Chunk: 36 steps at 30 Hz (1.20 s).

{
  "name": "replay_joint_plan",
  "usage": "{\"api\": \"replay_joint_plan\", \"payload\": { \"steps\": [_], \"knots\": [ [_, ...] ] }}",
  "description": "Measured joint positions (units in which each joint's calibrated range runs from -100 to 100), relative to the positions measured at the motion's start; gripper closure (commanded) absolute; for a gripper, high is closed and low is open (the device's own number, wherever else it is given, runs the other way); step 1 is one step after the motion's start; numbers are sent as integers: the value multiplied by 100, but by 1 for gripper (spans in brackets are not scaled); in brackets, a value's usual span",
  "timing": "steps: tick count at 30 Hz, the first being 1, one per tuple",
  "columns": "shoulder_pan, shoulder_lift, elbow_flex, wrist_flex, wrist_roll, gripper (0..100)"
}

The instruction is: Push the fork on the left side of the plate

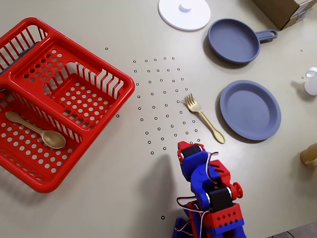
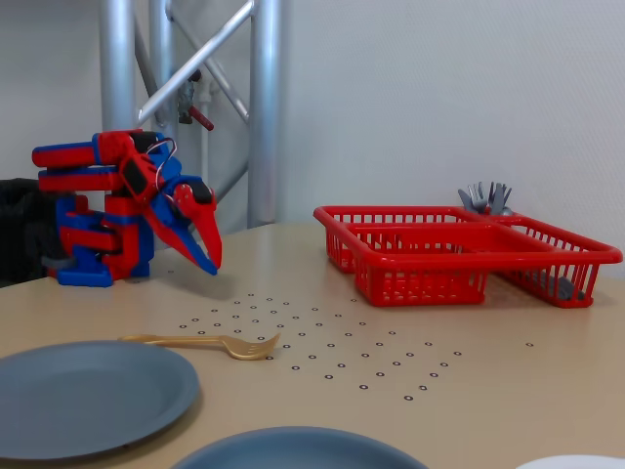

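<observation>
Gold-tan fork lies flat on the table, just left of the slate-blue plate in the overhead view, not touching it, tines pointing away from the arm. The red-and-blue tool hangs above the table near the fork's handle, pressed together, holding nothing.

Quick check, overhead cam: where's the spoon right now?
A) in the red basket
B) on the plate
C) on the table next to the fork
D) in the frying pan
A. The tan spoon lies inside the lower-left compartment of the red basket, while the fork lies alone on the table just left of the plate, and the frying pan holds nothing.
</observation>
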Motion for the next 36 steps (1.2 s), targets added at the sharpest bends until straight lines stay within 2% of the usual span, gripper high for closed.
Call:
{"api": "replay_joint_plan", "payload": {
  "steps": [5, 17, 27, 36],
  "knots": [
    [-146, 1618, -931, -72, 464, 100],
    [46, 4453, -2658, -1330, 1558, 100],
    [191, 6217, -3590, -1987, 1651, 100],
    [428, 7892, -5235, -2163, 1070, 100]
  ]
}}
